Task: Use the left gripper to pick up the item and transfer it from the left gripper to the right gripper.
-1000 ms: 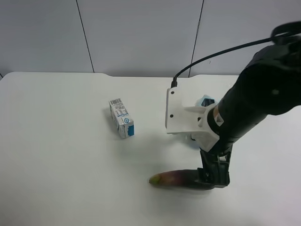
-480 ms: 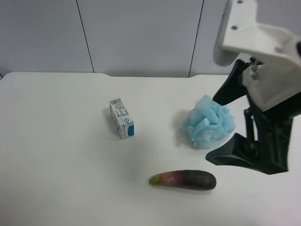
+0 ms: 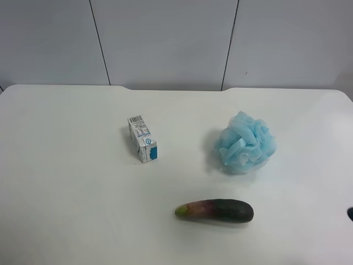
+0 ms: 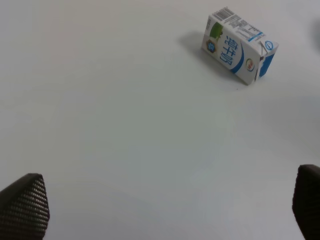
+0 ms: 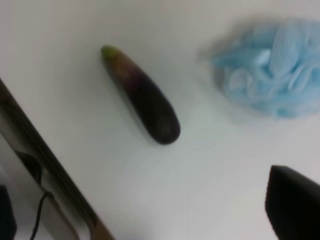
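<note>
Eggplant point(image 3: 215, 210) lies free on table point(image 3: 66, 176), near bath puff point(image 3: 245, 143); milk carton point(image 3: 143, 138) apart. Left gripper point(image 4: 165, 205) jaws spread, empty; right gripper jaws spread, empty.

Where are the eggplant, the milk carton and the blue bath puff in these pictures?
eggplant point(image 3: 216, 210): exterior high view, on the middle of its dark purple body.
milk carton point(image 3: 143, 138): exterior high view, on its upper face.
blue bath puff point(image 3: 245, 142): exterior high view, on the centre of its ruffles.
</note>
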Robot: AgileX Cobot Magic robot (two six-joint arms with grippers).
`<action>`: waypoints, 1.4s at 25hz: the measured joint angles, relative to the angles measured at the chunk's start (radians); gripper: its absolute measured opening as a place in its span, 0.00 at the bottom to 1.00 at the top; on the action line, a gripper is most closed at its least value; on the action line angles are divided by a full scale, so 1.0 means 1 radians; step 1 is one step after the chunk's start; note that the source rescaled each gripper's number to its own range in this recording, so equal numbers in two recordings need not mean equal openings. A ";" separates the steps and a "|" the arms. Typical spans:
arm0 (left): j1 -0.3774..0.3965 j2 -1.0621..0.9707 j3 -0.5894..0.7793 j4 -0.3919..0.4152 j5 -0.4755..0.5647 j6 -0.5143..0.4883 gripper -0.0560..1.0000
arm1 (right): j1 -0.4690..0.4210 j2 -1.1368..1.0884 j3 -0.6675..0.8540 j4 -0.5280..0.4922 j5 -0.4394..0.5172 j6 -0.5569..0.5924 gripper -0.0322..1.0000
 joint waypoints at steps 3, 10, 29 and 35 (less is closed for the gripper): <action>0.000 0.000 0.000 0.000 0.000 0.000 1.00 | 0.000 -0.133 0.137 0.000 -0.038 0.036 1.00; 0.000 0.000 0.000 0.000 0.000 0.000 1.00 | 0.000 -0.422 0.274 -0.037 -0.108 0.158 1.00; 0.000 0.000 0.000 0.000 0.000 0.000 1.00 | 0.000 -0.551 0.279 -0.141 -0.122 0.298 1.00; 0.000 0.000 0.000 0.000 0.000 0.000 1.00 | -0.132 -0.551 0.279 -0.141 -0.122 0.298 1.00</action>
